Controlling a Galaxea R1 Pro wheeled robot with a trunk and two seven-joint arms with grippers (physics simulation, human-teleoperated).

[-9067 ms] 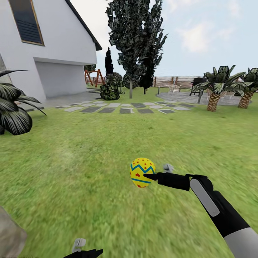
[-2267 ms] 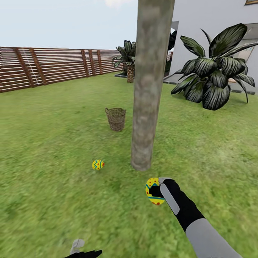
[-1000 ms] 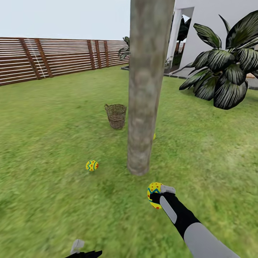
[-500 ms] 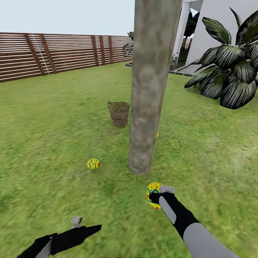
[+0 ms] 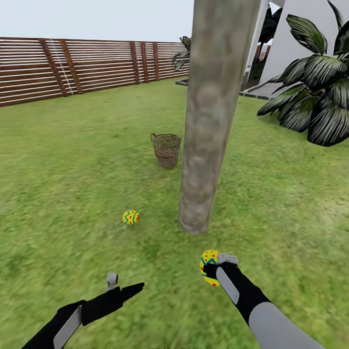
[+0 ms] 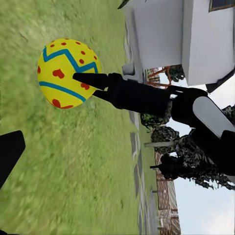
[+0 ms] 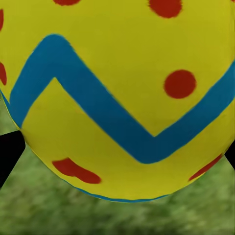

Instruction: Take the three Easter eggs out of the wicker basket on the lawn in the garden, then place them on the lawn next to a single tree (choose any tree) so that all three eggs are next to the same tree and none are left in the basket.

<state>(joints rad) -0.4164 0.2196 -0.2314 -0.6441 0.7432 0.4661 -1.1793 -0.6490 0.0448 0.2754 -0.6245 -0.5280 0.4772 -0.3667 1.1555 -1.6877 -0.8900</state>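
Note:
My right gripper point(image 5: 212, 268) is shut on a yellow Easter egg point(image 5: 208, 258) with blue zigzags and red dots, held low over the lawn point(image 5: 72, 160) just in front of the tree point(image 5: 213, 121). That egg fills the right wrist view point(image 7: 122, 98) and also shows in the left wrist view point(image 6: 68, 73). A second egg point(image 5: 131, 216) lies on the grass left of the trunk. A yellow sliver of a third egg point(image 5: 218, 181) peeks from behind the trunk. The wicker basket point(image 5: 166, 149) stands upright beyond the tree; its inside is hidden. My left gripper point(image 5: 123, 285) hangs open and empty at lower left.
A brown slat fence point(image 5: 72, 63) closes the lawn at the back left. A large dark-leaved plant point(image 5: 315, 106) and the white house wall point(image 5: 295, 43) stand at the right behind the tree.
My left arm has risen slightly at the lower left. The head view has shifted a little, so the tree and basket sit further right. The right gripper still holds its egg.

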